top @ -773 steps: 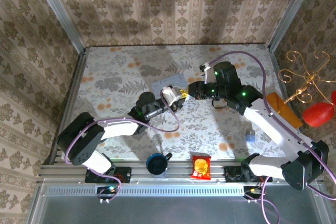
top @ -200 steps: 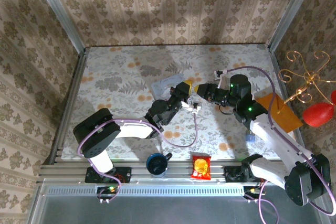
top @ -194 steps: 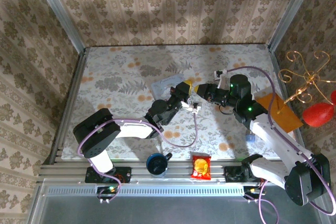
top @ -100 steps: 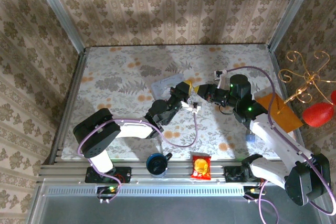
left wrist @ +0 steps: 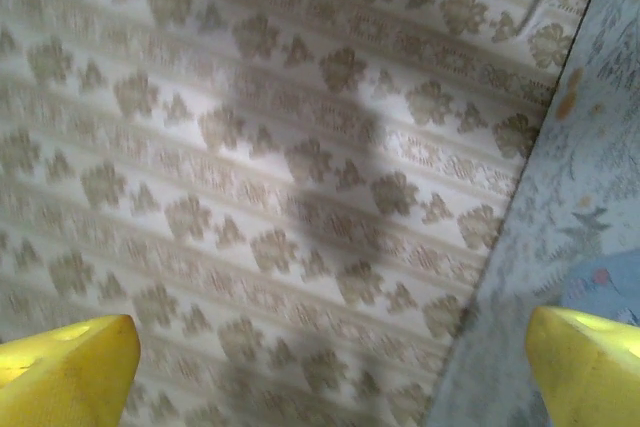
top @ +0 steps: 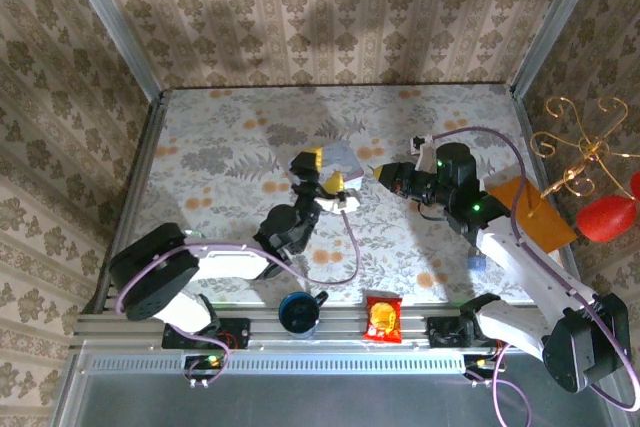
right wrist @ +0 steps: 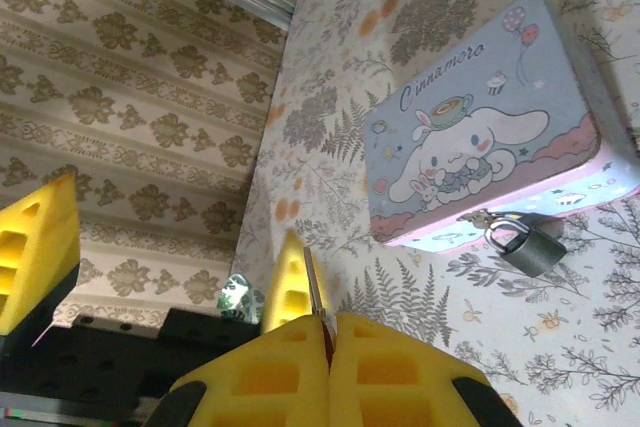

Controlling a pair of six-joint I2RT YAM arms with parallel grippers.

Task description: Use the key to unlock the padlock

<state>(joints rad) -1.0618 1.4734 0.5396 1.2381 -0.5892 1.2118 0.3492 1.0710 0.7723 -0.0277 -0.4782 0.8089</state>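
1. One pale blue tin (right wrist: 470, 137), lettered "Cinnamoro…" above a long-eared cartoon character, lies on the floral table (right wrist: 560, 367).
2. One small padlock (right wrist: 527, 247) rests against the tin's pink-trimmed side, at its clasp.
3. The right gripper (right wrist: 318, 335) pinches one thin key (right wrist: 314, 292); the left gripper (top: 322, 169) gapes wide, empty.

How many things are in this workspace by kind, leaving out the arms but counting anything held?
Tin box: 1
Padlock: 1
Key: 1
Mug: 1
Snack packet: 1
Small blue object: 1
Flat orange object: 1
Gold-and-red object: 1
Total: 8
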